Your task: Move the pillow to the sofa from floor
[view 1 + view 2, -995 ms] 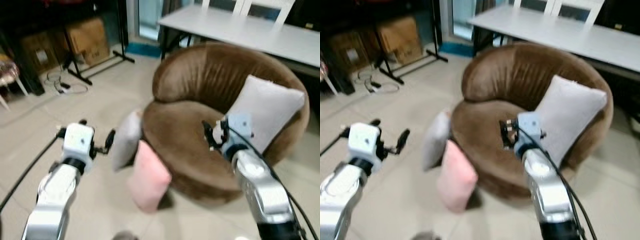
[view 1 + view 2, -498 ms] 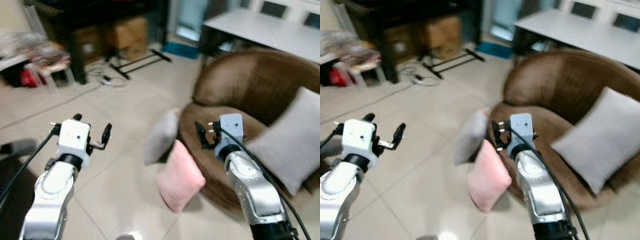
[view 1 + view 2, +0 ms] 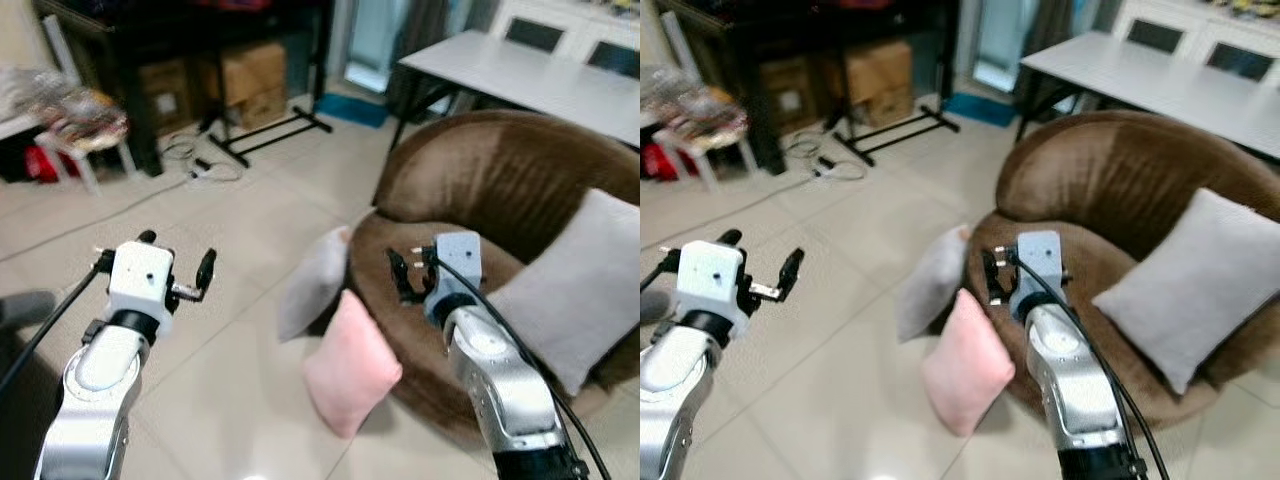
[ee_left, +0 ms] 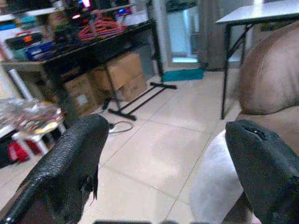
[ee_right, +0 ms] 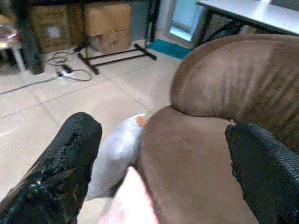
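The pink pillow (image 3: 350, 365) stands upright, below and left of the nearer, open right gripper (image 3: 411, 277); the left gripper (image 3: 175, 268) is open too.

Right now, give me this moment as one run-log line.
phase: approach | pink pillow and grey pillow: on floor, leaning on sofa | left gripper: open, empty | right gripper: open, empty, over sofa seat
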Controlling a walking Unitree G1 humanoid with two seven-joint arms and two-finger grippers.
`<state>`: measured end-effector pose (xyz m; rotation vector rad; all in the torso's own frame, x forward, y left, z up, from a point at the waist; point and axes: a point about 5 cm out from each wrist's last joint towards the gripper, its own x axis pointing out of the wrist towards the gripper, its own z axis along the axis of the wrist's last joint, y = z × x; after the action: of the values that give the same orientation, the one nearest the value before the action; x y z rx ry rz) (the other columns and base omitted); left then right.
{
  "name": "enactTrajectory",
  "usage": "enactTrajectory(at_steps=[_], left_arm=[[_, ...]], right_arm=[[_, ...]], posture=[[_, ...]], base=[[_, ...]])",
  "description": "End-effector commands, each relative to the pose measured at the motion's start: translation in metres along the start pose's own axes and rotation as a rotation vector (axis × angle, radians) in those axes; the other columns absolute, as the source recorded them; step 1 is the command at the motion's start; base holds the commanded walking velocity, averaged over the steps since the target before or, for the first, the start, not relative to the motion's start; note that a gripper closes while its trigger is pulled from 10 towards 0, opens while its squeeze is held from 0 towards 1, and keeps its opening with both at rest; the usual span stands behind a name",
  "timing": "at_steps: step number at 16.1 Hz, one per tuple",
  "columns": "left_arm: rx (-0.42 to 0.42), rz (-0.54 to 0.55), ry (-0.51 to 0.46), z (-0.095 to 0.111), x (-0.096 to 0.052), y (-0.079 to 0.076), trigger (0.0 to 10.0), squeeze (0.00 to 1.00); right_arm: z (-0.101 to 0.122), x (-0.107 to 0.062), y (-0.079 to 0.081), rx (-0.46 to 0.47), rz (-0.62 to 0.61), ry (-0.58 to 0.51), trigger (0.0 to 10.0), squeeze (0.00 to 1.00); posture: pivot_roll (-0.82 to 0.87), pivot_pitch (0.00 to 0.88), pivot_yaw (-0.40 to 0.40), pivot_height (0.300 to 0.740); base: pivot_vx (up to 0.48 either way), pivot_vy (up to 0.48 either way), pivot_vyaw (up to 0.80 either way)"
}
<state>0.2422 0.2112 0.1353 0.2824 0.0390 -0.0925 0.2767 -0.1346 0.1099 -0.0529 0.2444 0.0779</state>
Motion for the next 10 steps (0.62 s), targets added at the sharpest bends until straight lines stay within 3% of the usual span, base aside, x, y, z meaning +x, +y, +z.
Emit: enactTrajectory(at_steps=[1, 9, 10], left_arm=[[-0.006, -0.022, -0.009, 0.0028, 0.0027, -0.0061, 10.0, 0.00], [-0.010, -0.026, -0.009, 0.0025, 0.0037, -0.0059, 10.0, 0.00], [-0.010, -0.025, -0.008, 0.0024, 0.0039, -0.0059, 10.0, 0.00]], right_arm=[[0.0015, 0.0003, -0.0105, 0.004, -0.036, 0.004, 10.0, 1.00], [0.0052, 0.0013, -0.0110, -0.010, -0.032, -0.009, 10.0, 1.00], [0.0062, 0.0017, -0.0118, -0.019, -0.040, -0.015, 10.0, 1.00]], posture=[[0.01, 0.000, -0.057, 0.740], [0.01, 0.000, -0.058, 0.740], [0.01, 0.000, -0.058, 0.740]], base=[[0.364, 0.000, 0.00], [0.368, 0.000, 0.00], [0.371, 0.000, 0.80]])
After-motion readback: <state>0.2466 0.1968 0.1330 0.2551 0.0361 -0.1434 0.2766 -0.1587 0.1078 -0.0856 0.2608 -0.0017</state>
